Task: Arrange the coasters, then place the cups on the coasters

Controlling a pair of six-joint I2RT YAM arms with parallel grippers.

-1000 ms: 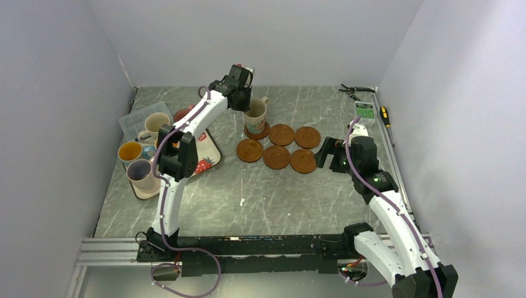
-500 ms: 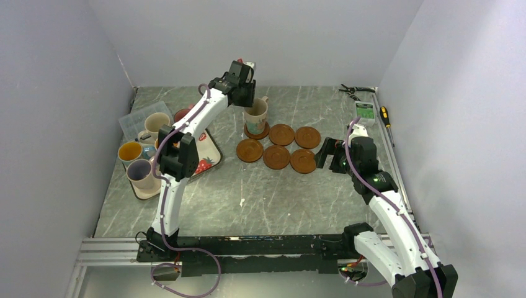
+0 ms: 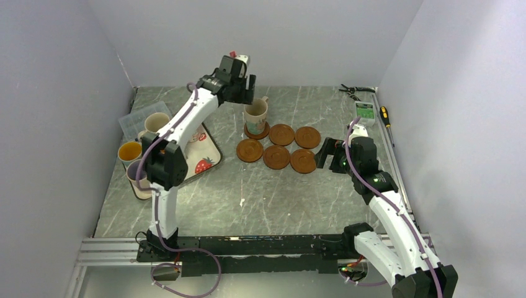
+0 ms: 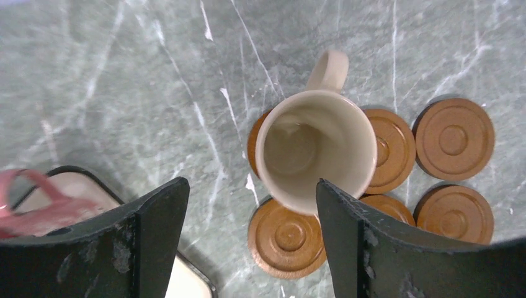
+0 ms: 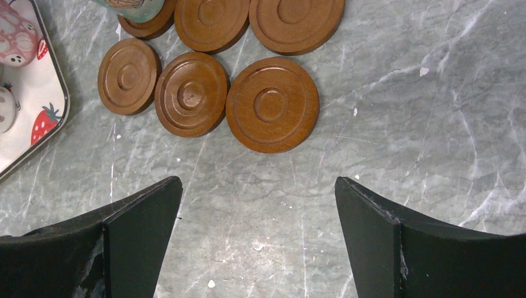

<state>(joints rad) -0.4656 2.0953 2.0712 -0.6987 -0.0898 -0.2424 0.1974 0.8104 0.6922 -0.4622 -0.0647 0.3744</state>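
A cream cup [image 3: 255, 114] stands upright on the back-left coaster [image 3: 256, 131], handle to the back. Five more brown coasters lie bare beside it, among them a front-left one [image 3: 250, 149] and a front-right one [image 3: 303, 161]. My left gripper [image 3: 243, 92] hangs open above and just left of the cup [image 4: 316, 149], holding nothing. In its wrist view the left gripper [image 4: 251, 186] frames the marble and a coaster [image 4: 288, 233]. My right gripper [image 3: 324, 155] rests open right of the coasters. The right gripper [image 5: 258, 180] is empty, with a coaster [image 5: 271, 104] ahead of it.
More cups [image 3: 156, 121] [image 3: 130, 151] [image 3: 138, 174] stand at the table's left, next to a clear plastic box [image 3: 133, 119]. The strawberry-print tray [image 3: 208, 151] lies left of the coasters. Pliers [image 3: 351, 90], a green card [image 3: 365, 110] and a screwdriver [image 3: 386, 115] lie at the back right.
My left gripper has opened, let go of the cream cup and lifted up and to the left. The cup stays on its coaster. The right arm has not moved.
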